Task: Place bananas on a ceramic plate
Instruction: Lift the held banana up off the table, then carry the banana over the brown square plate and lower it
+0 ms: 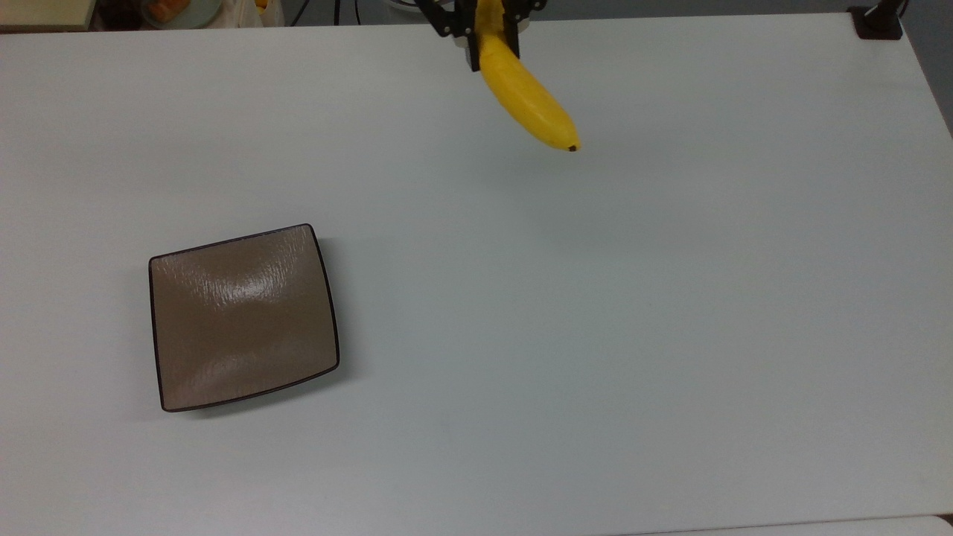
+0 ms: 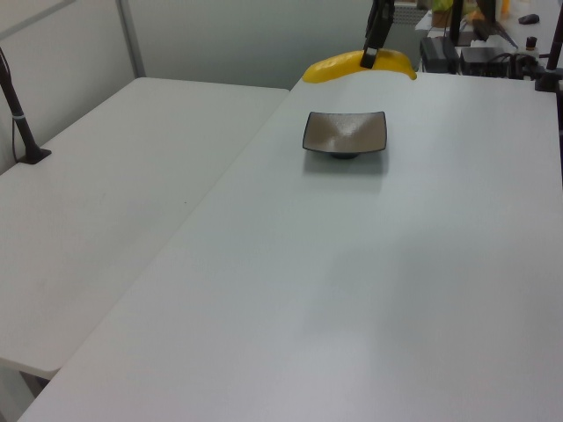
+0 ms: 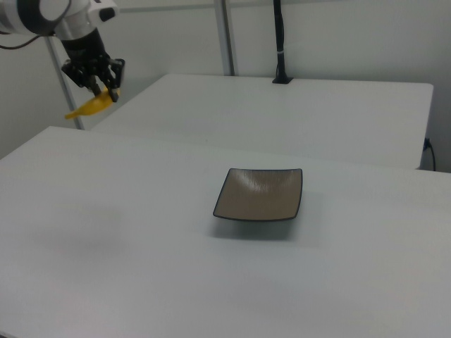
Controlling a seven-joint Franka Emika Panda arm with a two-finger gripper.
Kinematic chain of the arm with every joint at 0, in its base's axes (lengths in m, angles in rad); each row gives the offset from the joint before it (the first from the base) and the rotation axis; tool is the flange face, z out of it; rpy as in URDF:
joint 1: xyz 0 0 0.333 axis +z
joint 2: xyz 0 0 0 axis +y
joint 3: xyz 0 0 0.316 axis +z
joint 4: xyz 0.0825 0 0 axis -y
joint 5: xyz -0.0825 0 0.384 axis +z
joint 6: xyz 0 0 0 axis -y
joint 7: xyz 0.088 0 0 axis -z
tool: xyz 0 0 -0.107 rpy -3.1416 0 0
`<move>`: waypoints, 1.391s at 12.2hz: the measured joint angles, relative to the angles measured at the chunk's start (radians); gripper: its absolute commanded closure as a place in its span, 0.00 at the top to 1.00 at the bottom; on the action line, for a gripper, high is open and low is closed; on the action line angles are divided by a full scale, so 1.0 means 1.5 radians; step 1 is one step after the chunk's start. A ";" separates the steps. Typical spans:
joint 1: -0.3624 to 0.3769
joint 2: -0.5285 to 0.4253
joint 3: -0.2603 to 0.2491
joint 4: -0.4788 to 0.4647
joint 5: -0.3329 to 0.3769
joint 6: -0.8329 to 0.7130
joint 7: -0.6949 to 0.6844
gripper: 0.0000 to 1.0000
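Top view puts my pincer [image 1: 491,33] at twelve o'clock, right at the upper edge, its black fingers clamped on the banana [image 1: 526,100] near the stem end. From there the banana runs down toward four o'clock, its small dark tip lowest, and it hangs in the air above the white table [image 1: 595,335] without touching it. The plate [image 1: 242,316] lies at about eight o'clock from the middle of the top view, flat on the table and bare, well apart from the banana.

From the left view, my pincer [image 2: 373,54] comes down at one o'clock and grips the banana [image 2: 356,66] partway along its length. The banana lies nearly level there, one end pointing to nine o'clock and the other curving down toward three. It floats above and beyond the plate [image 2: 345,132], which sits just below it in the left view, at about one o'clock from the middle. The two do not touch.

From the right view, my white arm [image 3: 60,17] enters at ten o'clock, and the pincer [image 3: 99,83] holds the banana [image 3: 91,105] tilted, its free end drooping toward eight o'clock. The plate [image 3: 261,193] rests near the middle of the right view, far from the banana, a faint sheen on its brown surface and a thin dark rim around it.
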 measured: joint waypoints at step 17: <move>-0.269 0.307 0.000 -0.001 0.026 0.392 -0.272 0.00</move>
